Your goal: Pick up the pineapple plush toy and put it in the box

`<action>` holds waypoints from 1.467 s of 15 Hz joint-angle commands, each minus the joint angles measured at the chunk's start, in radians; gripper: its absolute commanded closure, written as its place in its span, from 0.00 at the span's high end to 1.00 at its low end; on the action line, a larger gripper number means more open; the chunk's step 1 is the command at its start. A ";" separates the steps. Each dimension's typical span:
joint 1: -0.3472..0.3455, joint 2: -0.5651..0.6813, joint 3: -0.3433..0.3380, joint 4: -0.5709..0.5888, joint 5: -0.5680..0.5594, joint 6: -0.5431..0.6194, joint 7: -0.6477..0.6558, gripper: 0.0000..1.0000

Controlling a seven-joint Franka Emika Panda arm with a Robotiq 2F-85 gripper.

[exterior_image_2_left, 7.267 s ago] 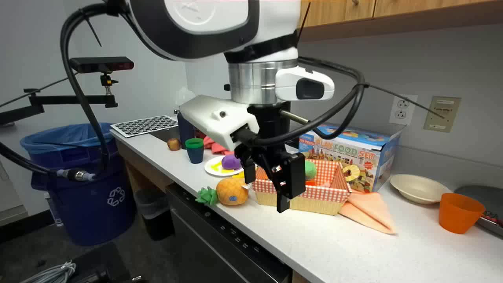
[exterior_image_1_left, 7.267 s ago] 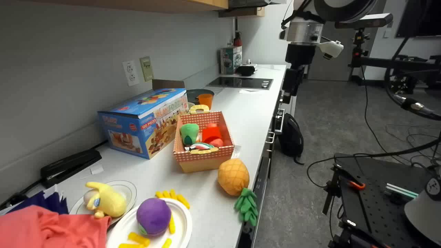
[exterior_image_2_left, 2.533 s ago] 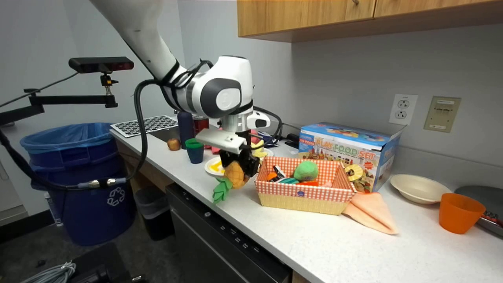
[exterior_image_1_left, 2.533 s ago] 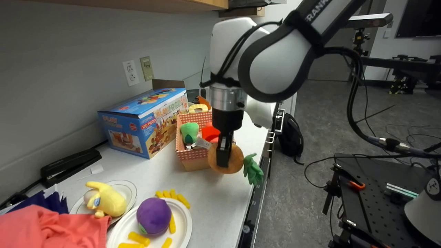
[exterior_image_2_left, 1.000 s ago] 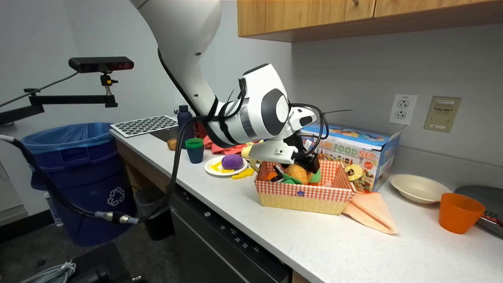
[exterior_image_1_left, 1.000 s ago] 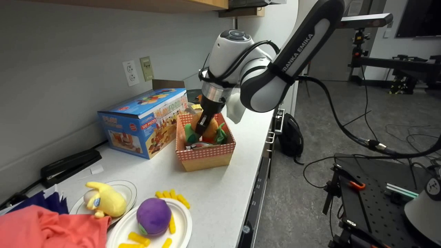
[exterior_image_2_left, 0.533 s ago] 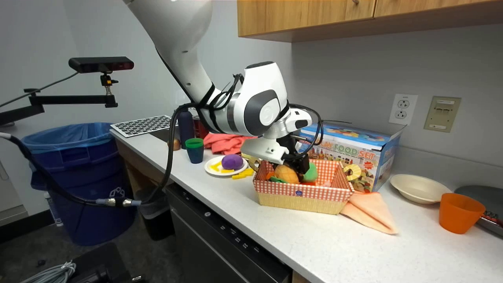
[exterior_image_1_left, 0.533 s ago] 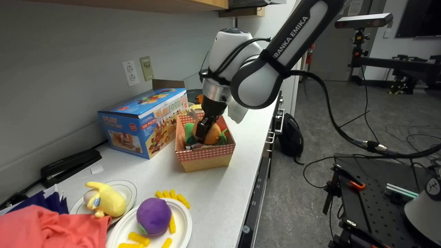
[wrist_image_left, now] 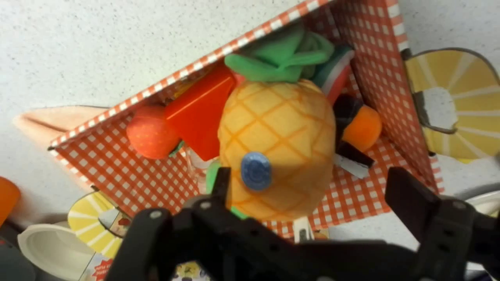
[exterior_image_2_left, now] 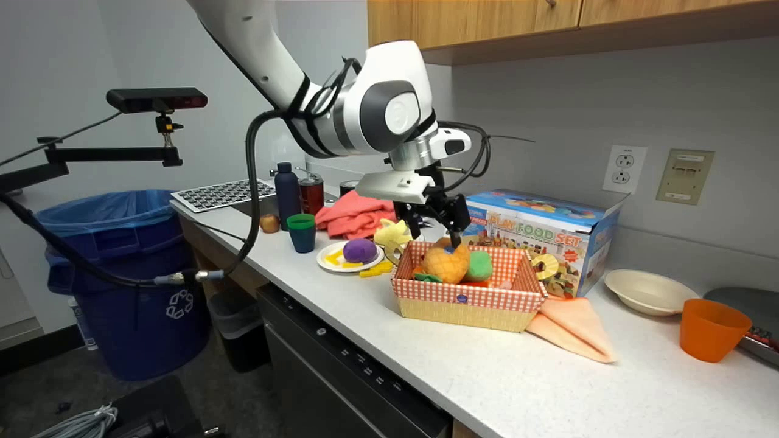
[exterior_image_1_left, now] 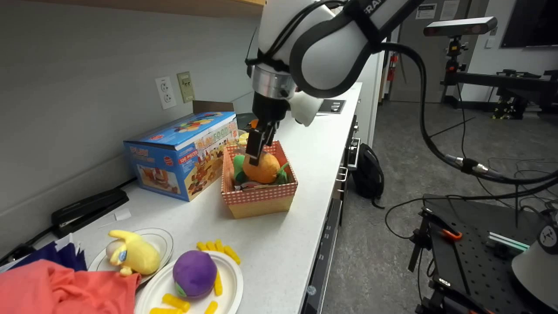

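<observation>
We find the pineapple plush toy (wrist_image_left: pixel 277 134) in the box (exterior_image_2_left: pixel 465 311) | the gripper (wrist_image_left: pixel 310 172) above | in an exterior view: carton (exterior_image_2_left: pixel 538 234) behind the box | plate (exterior_image_2_left: pixel 322 258) with plush ball (exterior_image_2_left: pixel 359 250) on it, at left | cloth (exterior_image_2_left: pixel 572 331) at right, perhaps partly beneath, we cannot see well | farther right, bowl (exterior_image_2_left: pixel 651 295) and cup (exterior_image_2_left: pixel 712 331)

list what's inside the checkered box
The box holds the pineapple plush toy, green plush, round red toy, red piece, orange piece and striped piece; anything beneath the pineapple plush toy is hidden.

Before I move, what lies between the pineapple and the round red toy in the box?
In the wrist view, a flat-sided red piece lies between the pineapple and the round red toy.
</observation>
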 commanded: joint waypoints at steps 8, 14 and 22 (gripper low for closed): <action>0.053 -0.184 0.073 0.092 -0.044 -0.302 0.067 1.00; 0.049 -0.184 0.088 0.103 -0.033 -0.306 0.058 1.00; 0.049 -0.184 0.088 0.103 -0.033 -0.306 0.058 1.00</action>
